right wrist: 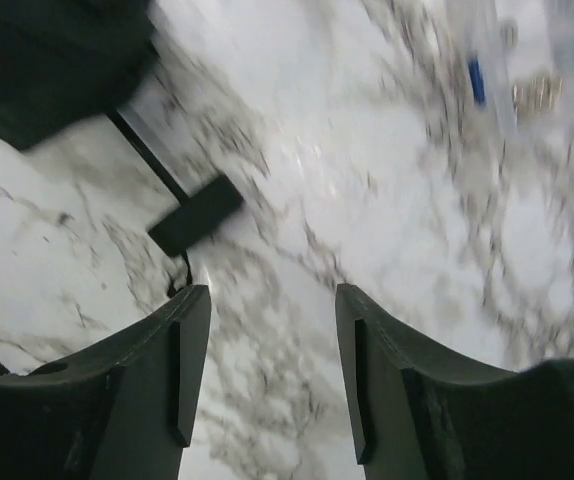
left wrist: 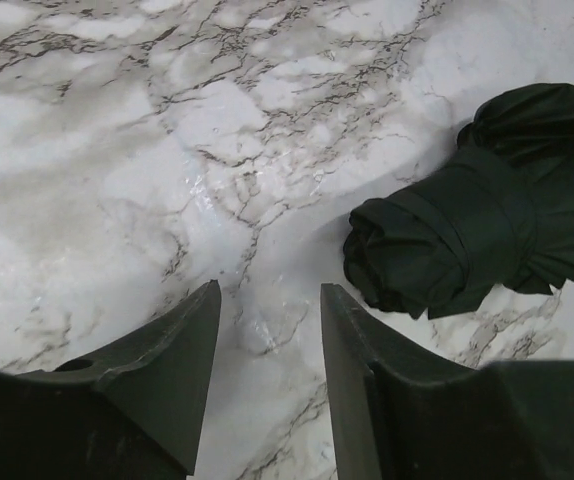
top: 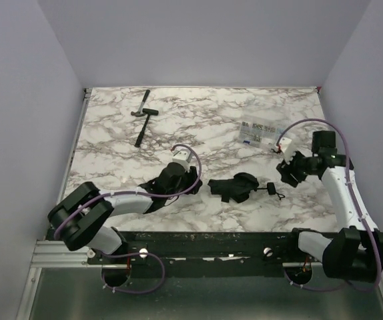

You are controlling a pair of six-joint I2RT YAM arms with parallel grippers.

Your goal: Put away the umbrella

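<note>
The black umbrella (top: 235,188) lies folded and bundled on the marble table (top: 198,127), between my two arms. Its small handle (top: 270,189) sticks out to the right on a thin shaft. My left gripper (top: 195,181) sits just left of the bundle, open and empty. In the left wrist view the rolled fabric of the umbrella (left wrist: 477,230) lies ahead and to the right of the left gripper (left wrist: 267,292). My right gripper (top: 283,177) hovers just right of the handle, open and holding nothing. The blurred right wrist view shows the handle (right wrist: 195,215) just ahead-left of the right gripper (right wrist: 272,292).
A black-handled hammer (top: 141,120) lies at the back left of the table. A clear plastic box of small parts rests at the back right, behind the right arm. Lilac walls close in the table on three sides.
</note>
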